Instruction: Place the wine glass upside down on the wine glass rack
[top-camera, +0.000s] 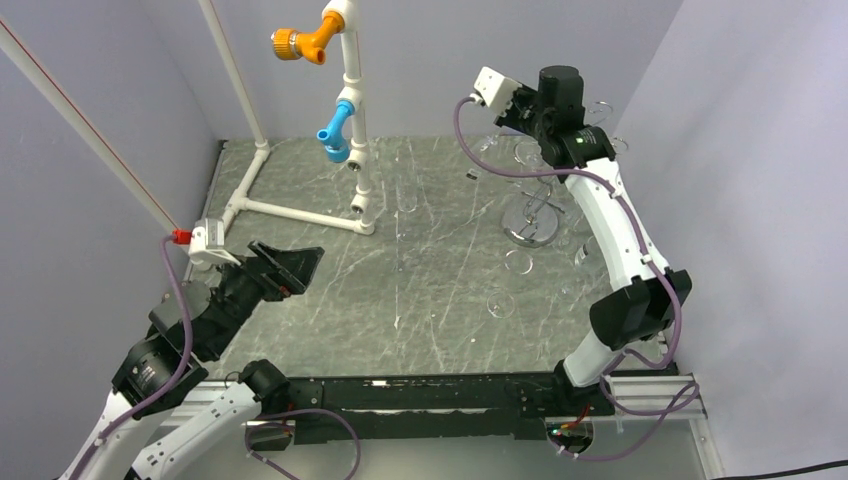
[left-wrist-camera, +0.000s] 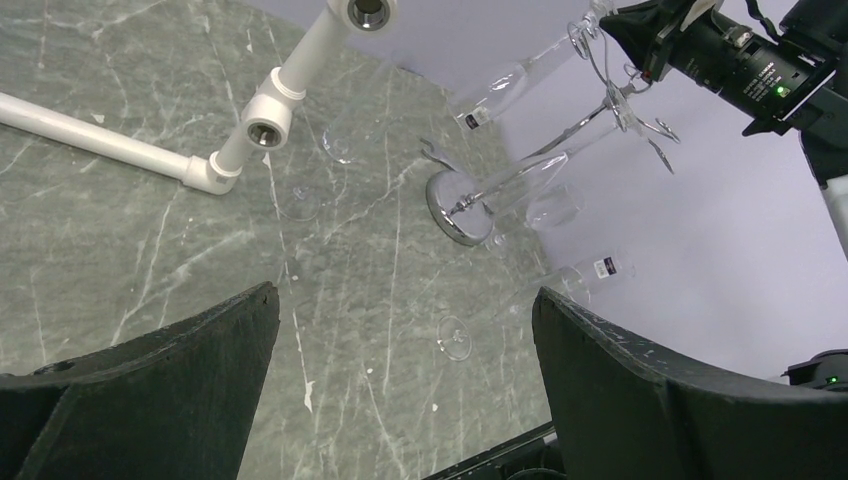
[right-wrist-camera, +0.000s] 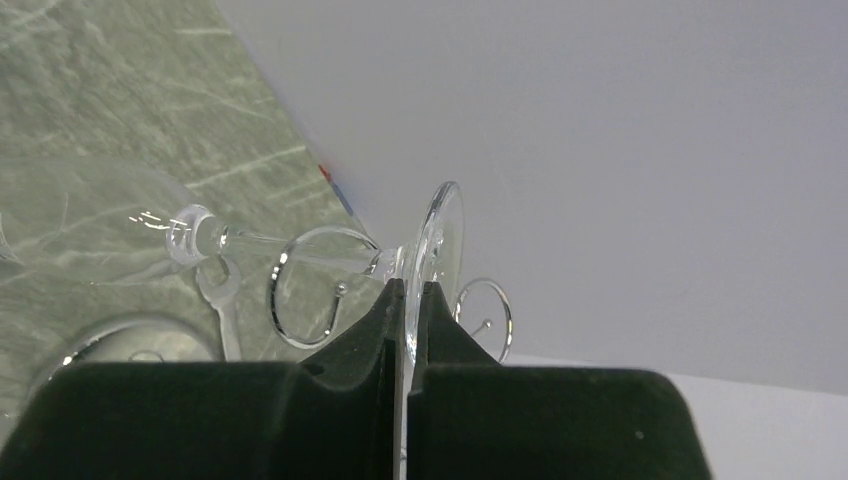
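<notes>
Already the right gripper is pinching the foot of the wine glass between its closed fingers, holding it up among the curled arms of the wine glass rack, so pickup and carry look done. Whether the stem is sitting in a loop is hard to tell; seating and release are likely remaining, and the left gripper, jaws apart, is idling well away from the rack.
</notes>
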